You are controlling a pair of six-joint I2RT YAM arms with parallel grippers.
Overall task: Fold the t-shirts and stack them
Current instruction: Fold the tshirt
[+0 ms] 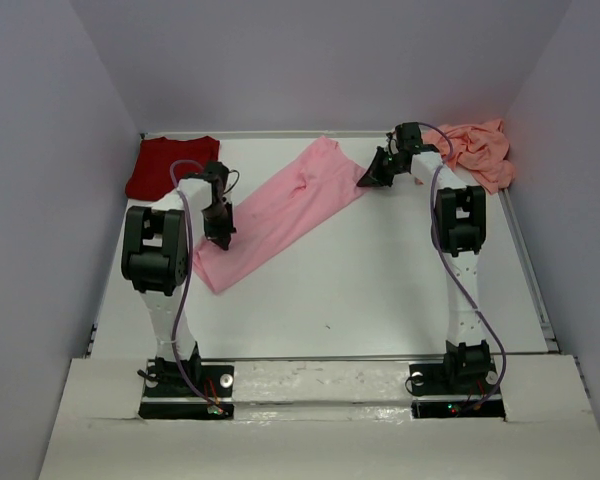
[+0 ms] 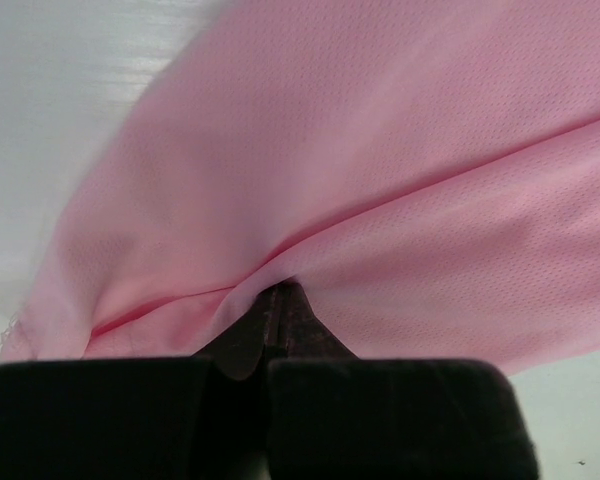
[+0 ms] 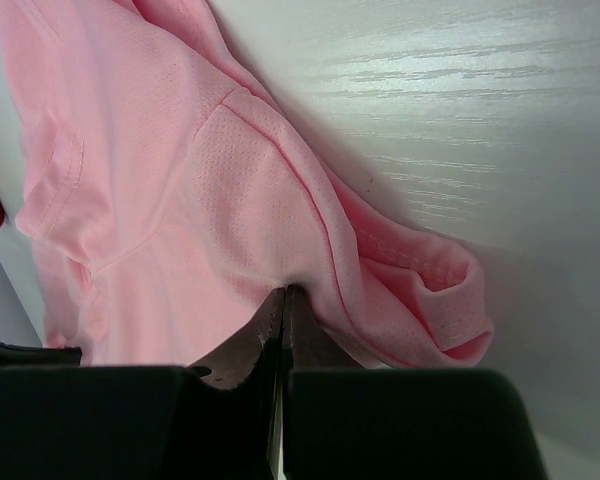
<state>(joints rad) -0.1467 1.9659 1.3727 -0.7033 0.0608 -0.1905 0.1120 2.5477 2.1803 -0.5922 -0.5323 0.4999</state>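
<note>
The light pink t-shirt point(image 1: 280, 210) lies stretched in a diagonal band from near left to far middle of the table. My left gripper point(image 1: 220, 238) is shut on its near-left part; the cloth point(image 2: 380, 180) fills the left wrist view above the closed jaws. My right gripper point(image 1: 365, 180) is shut on its far-right end by a sleeve point(image 3: 420, 290); the shirt body point(image 3: 150, 200) spreads to the left. The dark red t-shirt point(image 1: 170, 165) lies flat at the far left corner. The salmon-pink t-shirt point(image 1: 480, 150) lies crumpled at the far right corner.
The white table point(image 1: 380, 290) has a raised rim along its right edge point(image 1: 528, 270). Grey walls close in on three sides. The arm bases stand at the near edge.
</note>
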